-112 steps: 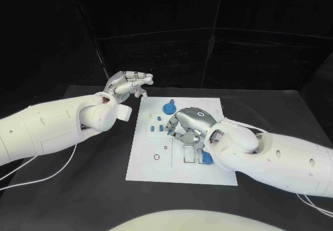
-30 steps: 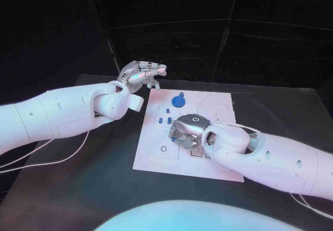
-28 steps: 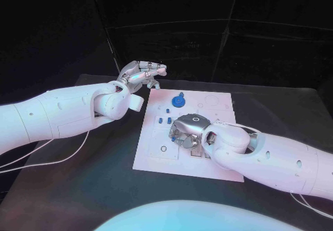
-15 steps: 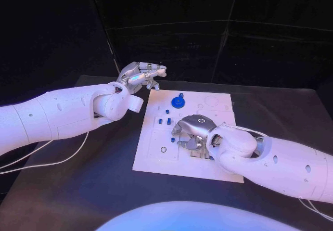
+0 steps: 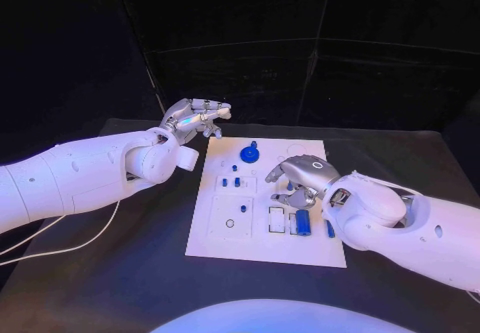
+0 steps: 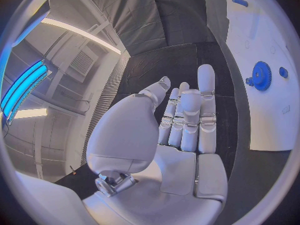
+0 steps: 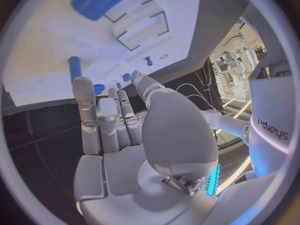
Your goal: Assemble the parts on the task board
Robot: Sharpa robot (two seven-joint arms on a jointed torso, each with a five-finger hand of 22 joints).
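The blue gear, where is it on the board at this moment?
In the head view the blue gear sits near the far edge of the task board, left of its middle. It lies between the left hand and the right hand, touching neither.

**Black table and what rests on it**

A black table (image 5: 120, 277) carries one white task board (image 5: 232, 239) lying flat at its middle, long side running away from the robot. A thin white cable (image 5: 62, 239) trails across the table's left part.
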